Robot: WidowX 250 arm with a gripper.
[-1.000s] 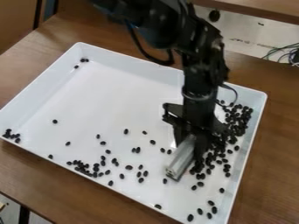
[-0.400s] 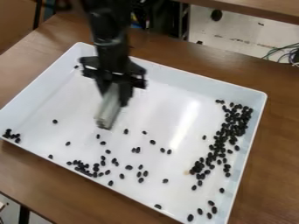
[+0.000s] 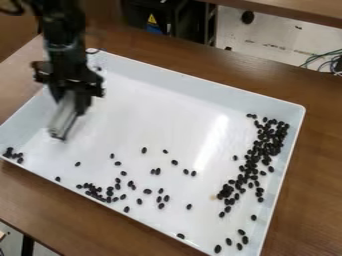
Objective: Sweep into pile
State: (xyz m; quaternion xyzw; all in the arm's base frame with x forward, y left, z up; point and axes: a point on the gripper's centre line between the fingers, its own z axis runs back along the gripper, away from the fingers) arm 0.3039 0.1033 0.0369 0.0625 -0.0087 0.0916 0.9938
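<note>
A white tray (image 3: 153, 110) is set on a brown wooden table (image 3: 320, 200), and black beans (image 3: 254, 162) are held inside it. At its nearest corner a few beans are scattered; along the near wall, left of the view's middle, a loose cluster (image 3: 100, 194) is gathered, with single beans strewn beyond it. A small clump (image 3: 13, 155) is tucked into the left corner, and the densest pile (image 3: 267, 142) is banked along the right wall; a bean or two by the far-left corner are hidden behind the gripper. A grey bar (image 3: 62, 120) is gripped by the gripper (image 3: 71, 97), its claw closed around the bar's upper part. The bar is tilted, its lower end pointed toward the near left and held over the tray's left part; whether the floor is touched seems hard to tell. The arm (image 3: 63, 32) is hung down from the upper left, across the far-left rim. Between bar and pile, a broad stretch of white floor is left open, bounded by the raised far wall. Beyond the table, thin cables (image 3: 324, 61) are seen.
</note>
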